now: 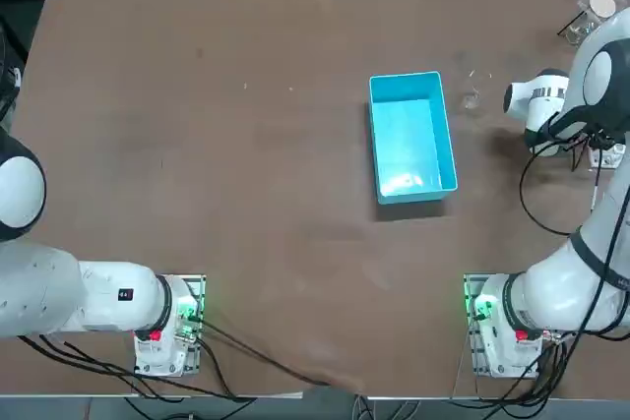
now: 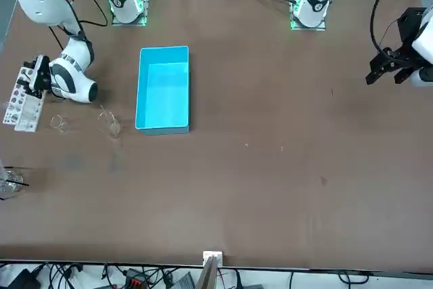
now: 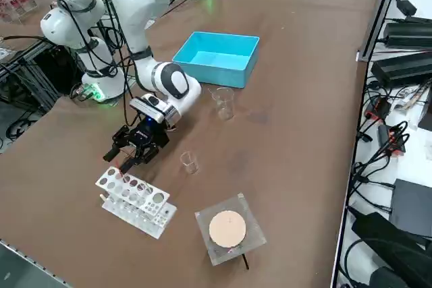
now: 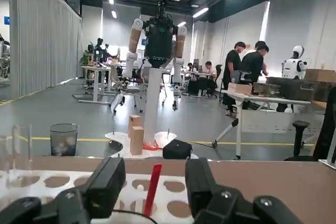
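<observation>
**Gripper fingers astride a red stick at the tube rack**

The right gripper (image 4: 156, 170) fills the foreground of the wrist view. Its fingers are part open, with a thin red stick (image 4: 153, 188) standing in the gap. Space shows on each side of the stick, so nothing is clamped. Just beyond lies the white tube rack (image 3: 133, 199), near the counter's (image 3: 297, 133) right-hand edge, with one glass tube (image 4: 21, 149) upright in it.

The stick looks light, stiff and slim, and probably easy to tip. A hold on its upper shaft, square between the pads, seems soundest.

A small beaker (image 3: 190, 162) stands near the rack, and a clear plate (image 3: 214, 251) bearing a tan disc sits close beside it. A taller beaker (image 3: 224, 102) and a blue bin (image 3: 219, 59) are well apart. Open room lies toward the counter's middle, while the edge runs close by the rack.
</observation>
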You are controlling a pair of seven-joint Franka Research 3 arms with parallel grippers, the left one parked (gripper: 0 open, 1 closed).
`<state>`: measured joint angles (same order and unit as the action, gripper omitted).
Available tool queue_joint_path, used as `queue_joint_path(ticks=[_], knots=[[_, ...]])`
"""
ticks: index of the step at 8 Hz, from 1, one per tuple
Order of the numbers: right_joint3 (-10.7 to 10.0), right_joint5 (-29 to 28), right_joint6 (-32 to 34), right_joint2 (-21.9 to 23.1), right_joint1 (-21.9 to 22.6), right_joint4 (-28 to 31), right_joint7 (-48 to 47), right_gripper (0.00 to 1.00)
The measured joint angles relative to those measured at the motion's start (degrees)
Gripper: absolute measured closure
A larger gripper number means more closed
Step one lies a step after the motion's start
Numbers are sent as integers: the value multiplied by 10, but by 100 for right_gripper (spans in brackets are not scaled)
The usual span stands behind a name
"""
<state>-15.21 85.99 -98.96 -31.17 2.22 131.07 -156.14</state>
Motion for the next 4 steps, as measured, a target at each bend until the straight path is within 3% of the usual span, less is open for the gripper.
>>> queue_joint_path(ticks=[4], knots=[[1,1,-1,0,0,0,0,44]])
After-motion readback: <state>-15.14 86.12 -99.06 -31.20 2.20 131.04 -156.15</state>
